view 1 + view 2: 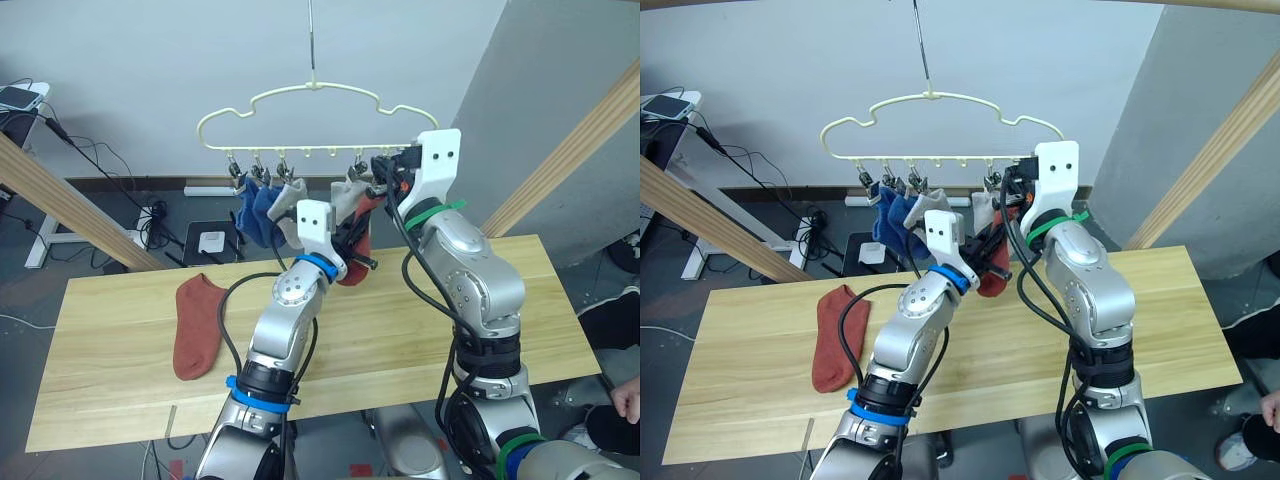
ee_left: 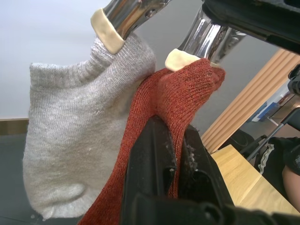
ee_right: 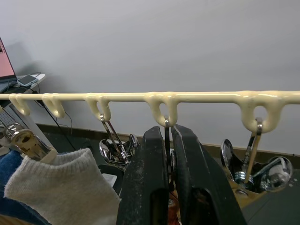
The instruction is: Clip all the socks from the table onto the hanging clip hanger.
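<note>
The pale-yellow clip hanger (image 1: 300, 100) hangs above the far edge of the table (image 1: 120, 380). From its clips hang two blue socks (image 1: 255, 215) and two light grey socks (image 1: 292, 218). My left gripper (image 2: 176, 140) is shut on a rust-red sock (image 2: 178, 93) and holds it up, its top edge in the pale tips of a metal clip (image 2: 183, 58), next to a hanging grey sock (image 2: 70, 140). My right gripper (image 3: 166, 136) is shut on that clip's metal handles just under the hanger bar (image 3: 206, 97). A second rust-red sock (image 1: 198, 325) lies flat on the table's left part.
Slanted wooden poles (image 1: 60, 205) (image 1: 570, 150) rise on both sides of the table. A person's hand (image 1: 628, 400) shows at the right edge. Cables and a power strip (image 1: 150, 225) lie on the floor behind the table.
</note>
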You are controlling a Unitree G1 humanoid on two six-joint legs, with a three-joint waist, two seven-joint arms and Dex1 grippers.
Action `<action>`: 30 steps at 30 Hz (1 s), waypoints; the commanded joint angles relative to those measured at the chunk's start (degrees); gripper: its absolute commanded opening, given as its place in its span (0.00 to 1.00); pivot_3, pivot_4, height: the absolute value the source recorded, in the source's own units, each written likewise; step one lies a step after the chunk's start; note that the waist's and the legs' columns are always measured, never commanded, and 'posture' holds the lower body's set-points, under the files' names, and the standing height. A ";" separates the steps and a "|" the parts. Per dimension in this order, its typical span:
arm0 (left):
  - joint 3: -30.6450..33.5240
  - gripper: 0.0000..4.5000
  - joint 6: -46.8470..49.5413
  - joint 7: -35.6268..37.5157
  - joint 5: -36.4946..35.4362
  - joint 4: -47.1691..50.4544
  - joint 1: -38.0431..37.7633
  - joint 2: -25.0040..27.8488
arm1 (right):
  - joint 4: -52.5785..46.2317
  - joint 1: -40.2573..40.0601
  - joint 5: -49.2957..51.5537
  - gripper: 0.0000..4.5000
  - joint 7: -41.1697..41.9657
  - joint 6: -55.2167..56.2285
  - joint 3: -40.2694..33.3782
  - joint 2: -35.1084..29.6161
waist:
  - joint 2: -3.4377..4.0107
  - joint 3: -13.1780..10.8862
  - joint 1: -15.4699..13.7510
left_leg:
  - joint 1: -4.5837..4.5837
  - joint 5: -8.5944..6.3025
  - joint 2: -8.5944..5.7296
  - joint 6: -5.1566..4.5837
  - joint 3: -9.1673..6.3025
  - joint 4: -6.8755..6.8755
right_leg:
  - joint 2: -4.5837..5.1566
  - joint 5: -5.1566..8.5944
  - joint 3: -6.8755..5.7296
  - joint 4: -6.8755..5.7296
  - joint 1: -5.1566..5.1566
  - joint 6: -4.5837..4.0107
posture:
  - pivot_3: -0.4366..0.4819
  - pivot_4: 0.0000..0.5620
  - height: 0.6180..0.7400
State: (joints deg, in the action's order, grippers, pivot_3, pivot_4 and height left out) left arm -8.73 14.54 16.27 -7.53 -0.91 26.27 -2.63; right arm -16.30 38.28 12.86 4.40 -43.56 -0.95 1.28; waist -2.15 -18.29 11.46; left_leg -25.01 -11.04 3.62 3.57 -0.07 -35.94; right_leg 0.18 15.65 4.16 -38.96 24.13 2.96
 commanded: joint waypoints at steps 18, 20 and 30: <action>-4.50 0.39 -2.70 11.78 -0.22 1.31 0.53 6.20 | -19.44 -6.23 5.58 0.86 7.17 -7.57 1.69 -12.70 | 0.01 0.00 0.00 | -0.03 0.00 0.00 0.00 -0.01 0.04 | 0.00 0.12 -0.01 0.03 0.02 0.20 | 0.13 0.54 0.93; -4.64 0.53 -3.53 12.77 0.38 1.17 0.82 7.48 | -21.31 -7.35 6.67 0.86 8.55 -8.20 1.68 -14.24 | 0.01 0.00 0.08 | -0.03 0.00 -0.01 0.00 0.01 0.03 | 0.00 0.13 0.01 0.02 0.03 0.22 | 0.13 0.54 0.93; -3.73 1.00 -7.46 26.11 -2.73 2.83 -0.01 17.39 | -29.04 -13.70 10.54 0.86 10.14 -7.84 -2.09 -18.66 | 0.01 -0.01 0.12 | -0.02 0.00 0.02 0.00 0.00 0.04 | -0.01 0.14 0.00 0.03 0.03 0.23 | 0.12 0.54 0.93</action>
State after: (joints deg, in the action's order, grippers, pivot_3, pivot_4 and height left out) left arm -13.04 9.21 39.58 -8.45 -1.01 26.77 14.15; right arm -42.83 25.03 23.71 15.71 -52.92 -1.31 -17.13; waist -2.15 -18.30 11.58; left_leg -25.02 -11.04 3.64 3.58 -0.07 -35.90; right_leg 0.17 15.79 4.17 -38.93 24.16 3.20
